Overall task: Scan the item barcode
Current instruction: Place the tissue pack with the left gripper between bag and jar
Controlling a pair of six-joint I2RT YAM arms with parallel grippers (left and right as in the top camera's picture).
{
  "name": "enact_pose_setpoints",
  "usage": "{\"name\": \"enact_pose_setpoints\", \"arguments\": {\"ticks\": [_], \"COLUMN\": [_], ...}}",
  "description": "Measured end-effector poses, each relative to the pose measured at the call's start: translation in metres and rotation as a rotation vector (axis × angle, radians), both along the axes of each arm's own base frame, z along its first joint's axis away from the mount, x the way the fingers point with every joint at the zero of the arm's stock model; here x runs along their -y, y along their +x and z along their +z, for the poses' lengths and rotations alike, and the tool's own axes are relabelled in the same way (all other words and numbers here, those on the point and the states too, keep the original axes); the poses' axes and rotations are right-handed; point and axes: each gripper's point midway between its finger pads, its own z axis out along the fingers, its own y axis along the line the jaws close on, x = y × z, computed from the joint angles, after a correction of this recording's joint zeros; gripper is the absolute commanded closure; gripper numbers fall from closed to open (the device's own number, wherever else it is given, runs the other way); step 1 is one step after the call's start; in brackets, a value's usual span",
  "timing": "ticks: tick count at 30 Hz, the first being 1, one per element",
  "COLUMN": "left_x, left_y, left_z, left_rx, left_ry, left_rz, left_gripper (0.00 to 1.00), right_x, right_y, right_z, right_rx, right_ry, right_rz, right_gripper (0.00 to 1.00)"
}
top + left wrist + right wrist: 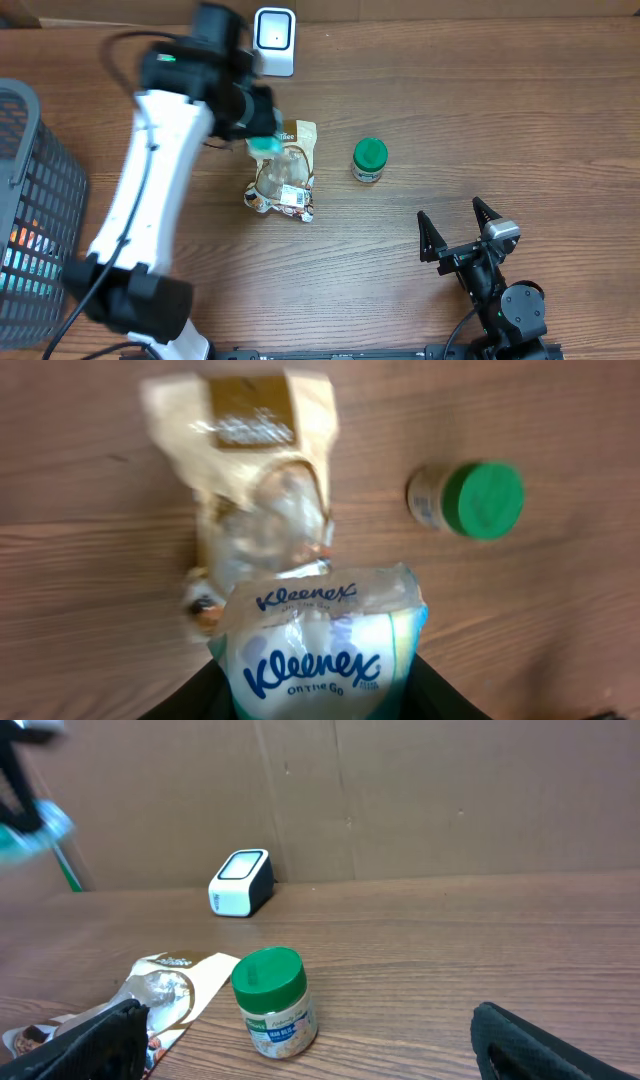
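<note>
Currently, Kleenex pack (315, 660) clamped between left jaws over snack bag (260, 470), right jaws spread wide, well apart from it

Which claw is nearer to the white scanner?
Left. The left claw, gripping a tissue pack, hangs just in front of the scanner; the right claw is open far away, near the table's front edge, right side.

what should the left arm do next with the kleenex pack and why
Probably carry the white-and-blue plastic Kleenex tissue pack toward the small white box-shaped scanner at the table's far edge. The left gripper holds the pack above the tan-and-clear snack bag, short of the scanner, and the right gripper rests open, away from it.
</note>
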Motion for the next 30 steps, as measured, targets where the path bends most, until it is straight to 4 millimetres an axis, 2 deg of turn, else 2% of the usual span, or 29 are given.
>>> {"name": "enact_pose_setpoints", "arguments": {"ticks": [4,8,12,16,20,23,26,30], "left_x": [0.043,0.083,0.107,0.114,0.109,0.097,0.088,0.075], "left_y": [-0.008,-0.023,-0.035,-0.035,-0.03,-0.026,-0.015,-0.002], "left_z": [-0.049,-0.096,-0.123,-0.138,-0.14,-0.134,-0.117,-0.074], "left_rx": [-0.071,-0.132,-0.169,-0.187,-0.191,-0.206,-0.185,-0.106], "left_ry": [0.012,0.026,0.041,0.048,0.046,0.055,0.053,0.024], "left_rz": [-0.059,-0.106,-0.137,-0.134,-0.106,-0.078,-0.052,-0.039], "left_gripper": [0.53,0.39,0.3,0.28,0.28,0.28,0.25,0.21], "right_x": [0.0,0.0,0.0,0.0,0.0,0.0,0.0,0.0], "right_y": [0.0,0.0,0.0,0.0,0.0,0.0,0.0,0.0], "right_z": [0.0,0.0,0.0,0.0,0.0,0.0,0.0,0.0], "right_rx": [0.001,0.0,0.001,0.0,0.0,0.001,0.001,0.001], "right_ry": [0.0,0.0,-0.001,0.0,0.0,-0.001,-0.001,-0.001], "right_rz": [0.0,0.0,0.0,0.0,0.0,0.0,0.0,0.0], "right_gripper": [0.0,0.0,0.0,0.0,0.0,0.0,0.0,0.0]}}
